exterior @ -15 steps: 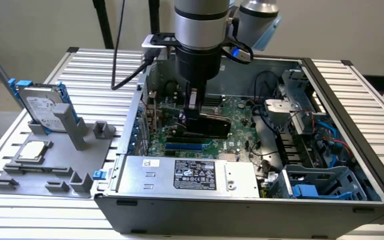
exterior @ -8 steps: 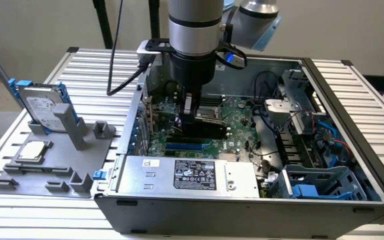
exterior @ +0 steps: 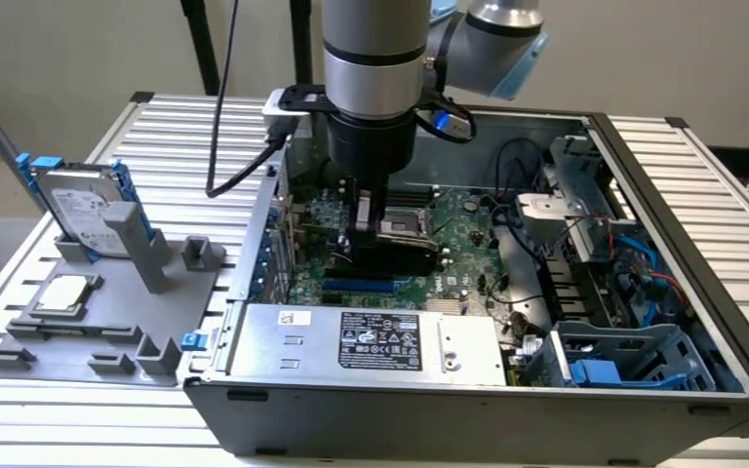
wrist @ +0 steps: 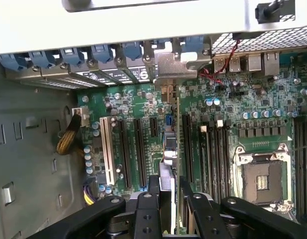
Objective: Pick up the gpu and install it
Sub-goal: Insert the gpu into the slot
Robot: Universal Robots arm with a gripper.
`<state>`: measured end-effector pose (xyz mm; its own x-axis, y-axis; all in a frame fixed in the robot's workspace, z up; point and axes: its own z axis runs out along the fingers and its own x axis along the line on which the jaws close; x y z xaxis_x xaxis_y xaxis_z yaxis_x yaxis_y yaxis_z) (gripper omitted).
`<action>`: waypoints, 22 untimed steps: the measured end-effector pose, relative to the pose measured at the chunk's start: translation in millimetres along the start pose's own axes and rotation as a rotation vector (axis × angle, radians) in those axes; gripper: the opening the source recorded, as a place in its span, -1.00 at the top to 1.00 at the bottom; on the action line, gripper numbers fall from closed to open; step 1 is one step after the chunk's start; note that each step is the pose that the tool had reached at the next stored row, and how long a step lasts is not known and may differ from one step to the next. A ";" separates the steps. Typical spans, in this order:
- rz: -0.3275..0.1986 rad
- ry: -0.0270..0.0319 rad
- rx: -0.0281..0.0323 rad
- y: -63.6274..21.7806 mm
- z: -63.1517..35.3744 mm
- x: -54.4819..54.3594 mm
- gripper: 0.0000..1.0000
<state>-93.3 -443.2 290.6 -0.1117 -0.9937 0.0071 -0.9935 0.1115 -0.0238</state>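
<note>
The gripper (wrist: 169, 188) is closed partway, its black fingers (wrist: 146, 211) clamped on either face of the gpu (wrist: 169, 154), which it holds on edge. Just beyond, the card runs in line with the long expansion slots (wrist: 138, 149) of the green motherboard (wrist: 228, 99). Its far end reaches toward the silver rear wall and the row of blue latches (wrist: 101, 52).

So the pickup looks done and the card is inside the machine, over the slots. I cannot tell whether its edge is already seated in a slot. The card has not been released.

In the exterior view, the open computer case (exterior: 479, 414) has its power supply (exterior: 374, 341) nearest. Behind that lie the board and the gripper (exterior: 377, 234) with the gpu (exterior: 394, 258), and a bare processor socket (wrist: 262, 181) lies beside the slots. On the exterior view's left, a grey fixture tray (exterior: 108, 317) holds a processor chip (exterior: 62, 294) lying flat. Farther back on it, a hard drive (exterior: 82, 210) with blue rails stands upright.
</note>
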 end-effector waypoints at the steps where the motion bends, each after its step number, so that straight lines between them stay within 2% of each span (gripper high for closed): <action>1: -0.002 -0.0001 0.0016 1.5 1.5 0.2 0.47; 4: -0.002 -0.0009 0.0094 5.9 5.7 0.7 0.47; 6: -0.002 -0.0033 0.0301 10.1 11.8 1.1 0.47; 22: -0.002 -0.0033 0.0308 14.0 18.0 1.5 0.47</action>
<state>-106.9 -443.3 272.4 -0.1096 -0.9940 0.0038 -0.9925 0.1092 -0.0547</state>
